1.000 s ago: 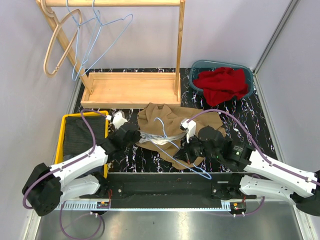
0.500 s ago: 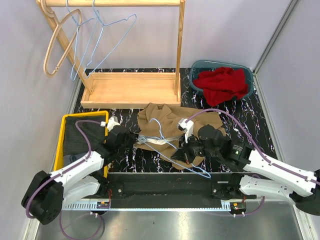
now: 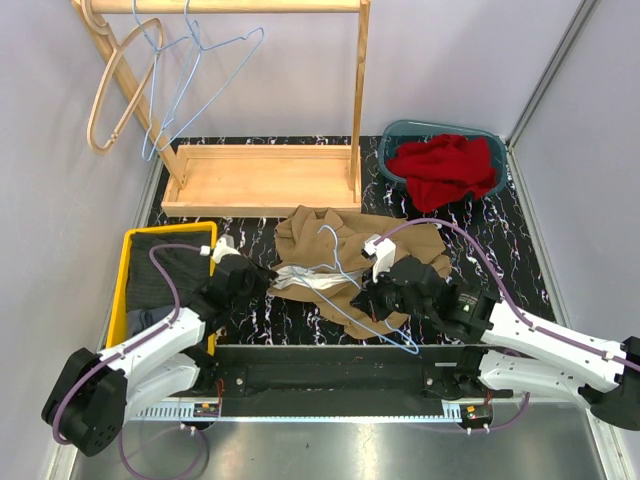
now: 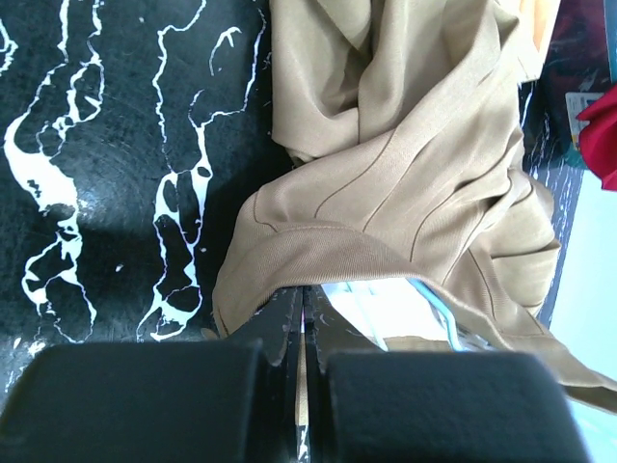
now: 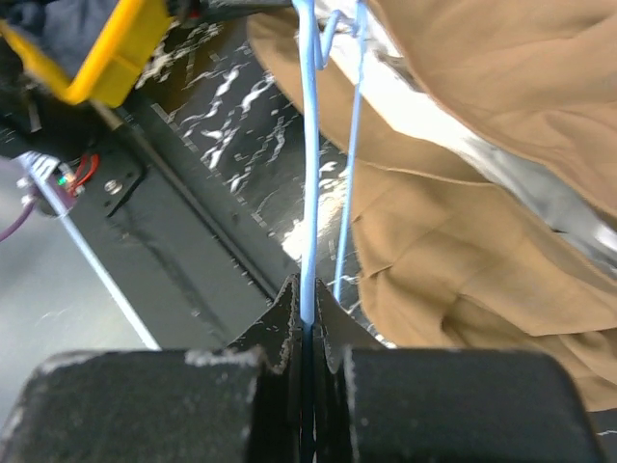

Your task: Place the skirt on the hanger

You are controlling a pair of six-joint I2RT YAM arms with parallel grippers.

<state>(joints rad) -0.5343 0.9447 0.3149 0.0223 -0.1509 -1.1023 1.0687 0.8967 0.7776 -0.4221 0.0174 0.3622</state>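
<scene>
Since a second ago: left gripper (image 3: 266,282) still at left edge of skirt (image 3: 302,226), fingers pinched shut on its hem; right gripper (image 5: 307,311) clamps blue hanger (image 5: 308,193) wire at skirt's near edge, hook seemingly over skirt

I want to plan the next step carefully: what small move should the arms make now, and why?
Probably the right arm should slide the hanger a little deeper into the skirt. The left gripper is shut on the skirt's edge, holding it in place. The right gripper is shut on the hanger's wire, and one corner of the hanger lies outside the cloth.
</scene>
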